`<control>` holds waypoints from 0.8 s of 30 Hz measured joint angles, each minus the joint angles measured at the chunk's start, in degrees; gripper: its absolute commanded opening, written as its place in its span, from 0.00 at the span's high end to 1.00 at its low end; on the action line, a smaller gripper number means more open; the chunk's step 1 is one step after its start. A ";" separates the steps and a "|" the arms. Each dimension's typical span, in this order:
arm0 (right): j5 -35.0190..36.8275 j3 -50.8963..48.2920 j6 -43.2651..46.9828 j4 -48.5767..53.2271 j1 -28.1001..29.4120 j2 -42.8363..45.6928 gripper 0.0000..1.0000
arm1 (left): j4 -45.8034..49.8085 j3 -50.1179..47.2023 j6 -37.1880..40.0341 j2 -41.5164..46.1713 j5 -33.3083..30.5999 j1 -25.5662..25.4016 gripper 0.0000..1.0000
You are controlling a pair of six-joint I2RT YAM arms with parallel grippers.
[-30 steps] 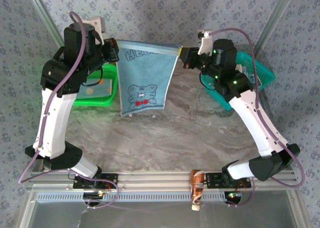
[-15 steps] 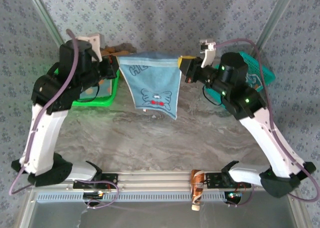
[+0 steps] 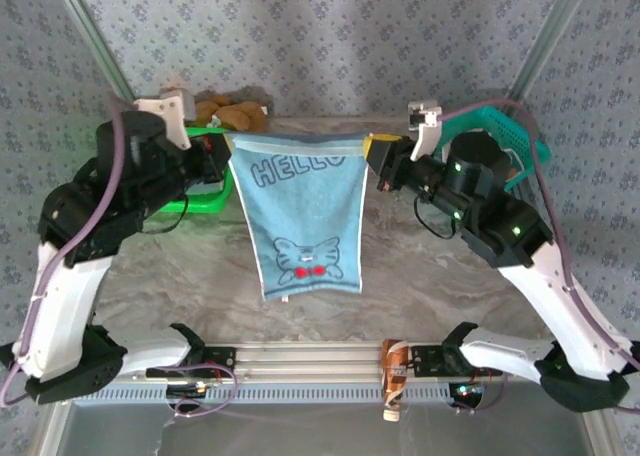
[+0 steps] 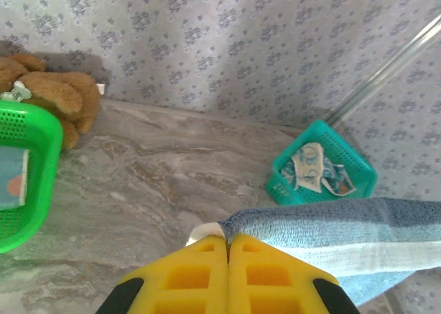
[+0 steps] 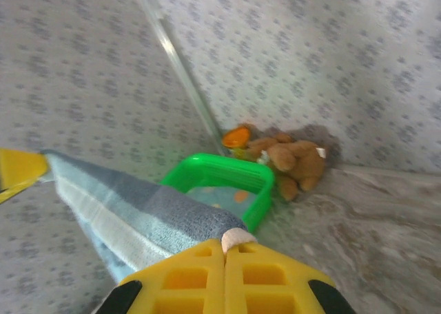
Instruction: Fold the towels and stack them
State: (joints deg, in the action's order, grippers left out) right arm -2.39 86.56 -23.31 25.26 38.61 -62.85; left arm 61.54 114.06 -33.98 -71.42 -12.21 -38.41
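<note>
**Towel held spread between two arms.** The blue towel (image 3: 300, 216) hangs in the air above the table (image 3: 450, 266). The left jaws are closed tight on its upper left corner and the right jaws on its upper right corner, so its top edge is stretched between them. Whether its lower edge touches the table cannot be told. "HELLO" is printed across the top, with a cartoon face and red bow below. The green basket (image 4: 41, 183) by the left arm (image 3: 90, 226) holds a pale blue cloth (image 4: 12, 178). The teal basket (image 4: 296, 193) holds a pale cloth with blue print (image 4: 311, 164). A brown plush toy (image 3: 232, 109) sits against the back wall beside the green basket.
</note>
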 measured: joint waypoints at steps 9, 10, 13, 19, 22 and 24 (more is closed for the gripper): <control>-10.40 -0.94 -3.45 -5.25 -16.13 -15.98 1.00 | -4.63 0.57 1.53 -17.90 9.07 11.67 1.00; -11.37 -0.74 -3.56 -5.62 -17.25 -17.92 1.00 | -4.94 0.72 1.62 -19.91 10.10 12.61 1.00; -14.21 0.00 -4.11 -7.02 -20.24 -24.20 1.00 | -5.27 2.45 2.29 -26.40 12.70 14.75 1.00; -16.55 0.04 -4.33 -7.65 -22.77 -31.95 0.98 | -6.40 3.17 2.84 -34.67 16.72 16.68 1.00; -16.94 -0.92 -4.31 -7.63 -22.88 -32.83 1.00 | -9.05 -2.40 2.23 -34.36 18.18 17.05 1.00; -17.40 -3.04 -4.33 -8.33 -22.84 -32.70 1.00 | -11.21 -8.20 1.25 -33.20 19.10 17.05 1.00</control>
State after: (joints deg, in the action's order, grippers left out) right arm -19.79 83.53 -27.64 16.93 15.77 -95.55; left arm 50.33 105.86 -32.73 -104.62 6.90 -21.37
